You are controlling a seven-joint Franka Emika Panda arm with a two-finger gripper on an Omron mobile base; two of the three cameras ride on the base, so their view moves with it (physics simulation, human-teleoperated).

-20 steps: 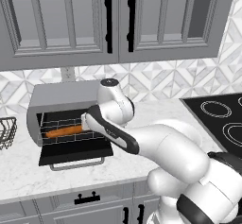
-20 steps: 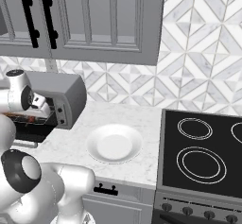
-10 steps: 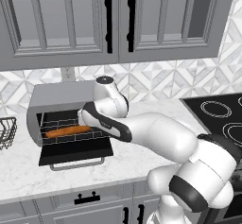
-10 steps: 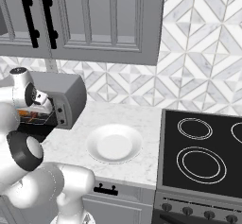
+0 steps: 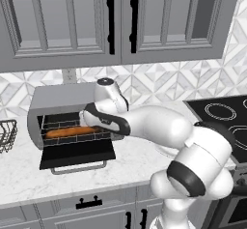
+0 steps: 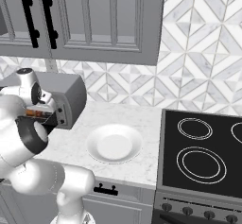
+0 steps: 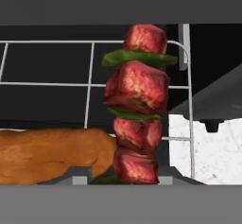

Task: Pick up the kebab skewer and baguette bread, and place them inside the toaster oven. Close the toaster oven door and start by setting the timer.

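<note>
Right at the mouth of the grey metal toaster oven (image 5: 60, 97), the end effector (image 5: 89, 119) has pushed further in, jaws part-closed on the red-chunked kebab skewer (image 7: 138, 105), just beside the long orange-brown baguette (image 5: 72, 131) on the wire rack (image 7: 90, 83). Release looks near.

Baguette (image 5: 72, 132) orange-brown. Kebab skewer (image 7: 138, 106) red meat chunks, green pepper slices between. Toaster oven (image 5: 58, 97) grey, dark inside, silver wire rack (image 7: 90, 83). Door (image 5: 77, 154) dark glass. Plate (image 6: 114, 142) white. Counter (image 6: 137, 164) white marble, grey veins. Backsplash (image 6: 198, 72) grey-white diamond pattern. Cabinets (image 5: 72, 25) grey, black handles. Stove (image 6: 203, 147) black, white rings.
</note>
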